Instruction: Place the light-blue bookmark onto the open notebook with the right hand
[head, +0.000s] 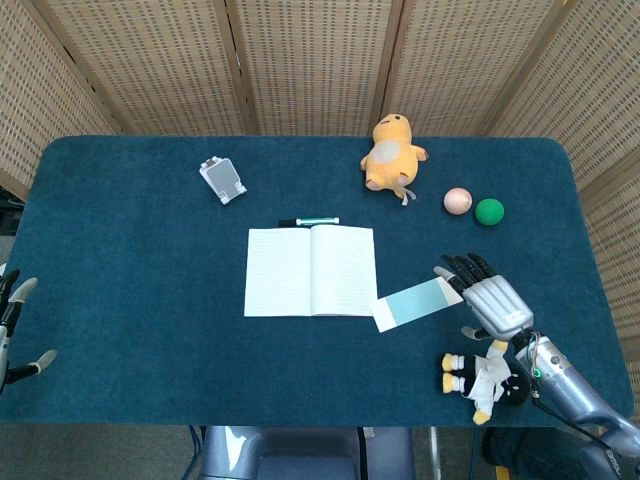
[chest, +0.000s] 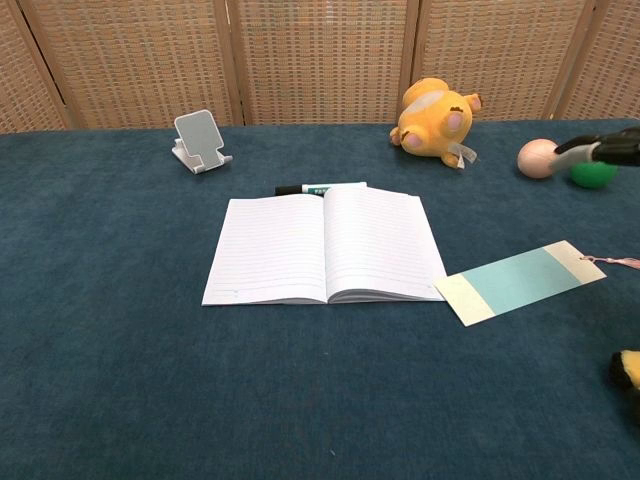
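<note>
Bookmark (head: 418, 301), light blue with pale ends, lies flat on the dark blue tabletop (head: 130, 260), its left end just beside the near right corner of the open notebook (head: 311, 270), its tassel end under the right hand (head: 492, 300). That hand hangs over it with fingers (head: 458, 268) spread, holding nothing; whether it touches the card I cannot tell. The left hand (head: 12, 318) shows at the near left edge, fingers apart. A thin card flat on cloth is hard to lift: the fingers may slide it away or nudge the notebook. A small penguin toy (head: 485, 378) lies near the wrist and could be knocked. Woven screens (head: 310, 60) close off the far side.
</note>
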